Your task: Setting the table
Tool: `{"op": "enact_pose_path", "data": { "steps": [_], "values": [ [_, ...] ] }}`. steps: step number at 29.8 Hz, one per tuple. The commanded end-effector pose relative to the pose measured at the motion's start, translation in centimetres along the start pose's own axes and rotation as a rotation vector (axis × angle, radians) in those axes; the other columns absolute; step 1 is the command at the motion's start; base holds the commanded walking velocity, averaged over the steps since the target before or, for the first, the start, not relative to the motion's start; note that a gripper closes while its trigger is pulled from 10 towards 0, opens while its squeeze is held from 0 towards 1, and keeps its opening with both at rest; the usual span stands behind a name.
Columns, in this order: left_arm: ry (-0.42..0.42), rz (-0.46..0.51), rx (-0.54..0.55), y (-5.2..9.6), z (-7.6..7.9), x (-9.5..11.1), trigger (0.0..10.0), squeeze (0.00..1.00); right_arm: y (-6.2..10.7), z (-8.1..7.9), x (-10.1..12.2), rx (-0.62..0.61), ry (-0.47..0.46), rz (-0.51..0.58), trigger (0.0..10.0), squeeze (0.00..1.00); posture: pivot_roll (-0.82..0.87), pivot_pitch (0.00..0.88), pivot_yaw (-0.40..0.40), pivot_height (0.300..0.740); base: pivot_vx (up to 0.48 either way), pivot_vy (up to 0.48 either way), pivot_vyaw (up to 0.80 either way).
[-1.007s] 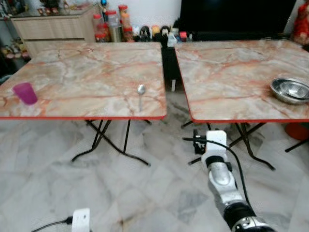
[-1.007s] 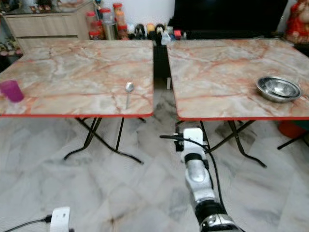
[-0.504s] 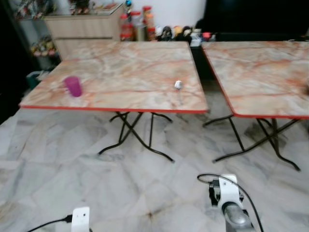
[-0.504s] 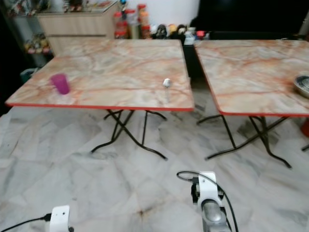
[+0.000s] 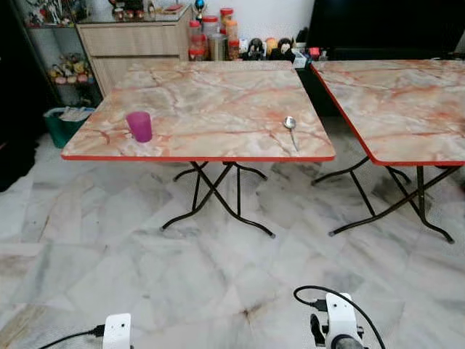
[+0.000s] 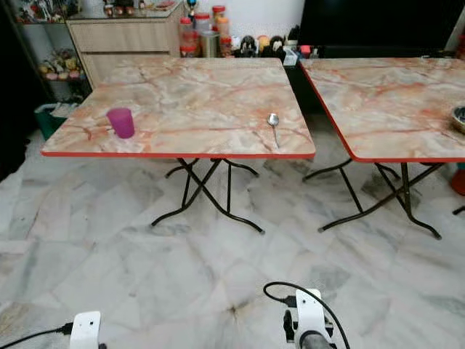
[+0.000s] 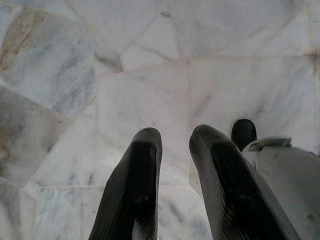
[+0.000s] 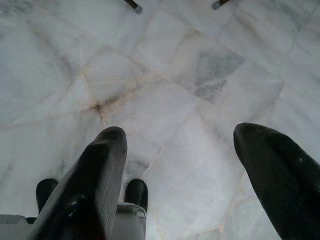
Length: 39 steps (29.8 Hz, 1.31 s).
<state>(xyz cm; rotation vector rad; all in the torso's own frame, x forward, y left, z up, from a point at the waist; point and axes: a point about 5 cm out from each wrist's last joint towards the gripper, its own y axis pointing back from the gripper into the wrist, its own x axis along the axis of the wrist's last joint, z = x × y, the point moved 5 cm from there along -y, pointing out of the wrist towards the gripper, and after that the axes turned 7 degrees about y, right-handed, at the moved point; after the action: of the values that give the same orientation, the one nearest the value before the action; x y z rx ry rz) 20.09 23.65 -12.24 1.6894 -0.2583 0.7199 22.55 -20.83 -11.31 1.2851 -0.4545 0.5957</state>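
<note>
Head views: two folding tables with marble-patterned tops and red edging stand side by side on a pale marble tile floor (image 5: 109, 240). On the left-hand surface (image 5: 203, 102) a purple cup (image 5: 139, 126) stands upright near the front left corner. A metal spoon (image 5: 290, 129) lies flat near the front right corner of the same surface, bowl end toward the far side, well apart from the cup. The right-hand surface (image 5: 407, 102) is separated from the first by a narrow gap. In the right eye view, the rim of a metal bowl (image 6: 460, 118) shows at the picture's right edge, on the right-hand surface. Behind the tables stand a wooden cabinet (image 5: 134, 45) and a row of jars (image 5: 211, 40). Both arms hang low over the floor, away from the tables; the white wrist housings show at the bottom edge.

Left wrist view: the left gripper (image 7: 174, 137) points down at the floor tiles, fingers (image 7: 140, 170) narrowly apart and holding nothing.

Right wrist view: the right gripper (image 8: 180, 137) also points at the floor, fingers (image 8: 102, 170) spread wide, nothing between them. Two table feet show at the far edge.
</note>
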Motion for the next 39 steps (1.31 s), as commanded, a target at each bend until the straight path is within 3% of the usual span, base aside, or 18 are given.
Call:
{"op": "enact_pose_path", "data": {
  "steps": [1,12,34,39],
  "values": [
    [-0.008,-0.003,-0.005,-0.01,0.02,-0.02,10.0,0.0,-0.11,0.21,0.5,-0.005,-0.026,0.011,10.0,0.0,0.01,0.0,0.029,0.719,0.0,0.0,0.0],
    [0.003,-0.004,-0.003,0.02,0.3,-0.13,10.0,0.0,-0.2,0.22,0.77,-0.004,-0.069,0.008,10.0,0.0,0.02,0.0,0.011,0.719,0.302,0.0,-0.12],
    [0.014,-0.012,0.001,0.06,0.29,-0.44,10.0,0.0,-0.23,0.16,0.95,-0.012,-0.061,0.01,10.0,0.0,0.02,0.0,0.01,0.719,0.322,0.0,-0.05],
    [0.012,-0.013,-0.001,0.07,0.36,-0.48,10.0,0.0,-0.23,0.05,1.01,-0.005,-0.064,0.012,10.0,0.0,0.02,0.0,0.008,0.719,0.325,0.0,-0.63]
  ]
}}
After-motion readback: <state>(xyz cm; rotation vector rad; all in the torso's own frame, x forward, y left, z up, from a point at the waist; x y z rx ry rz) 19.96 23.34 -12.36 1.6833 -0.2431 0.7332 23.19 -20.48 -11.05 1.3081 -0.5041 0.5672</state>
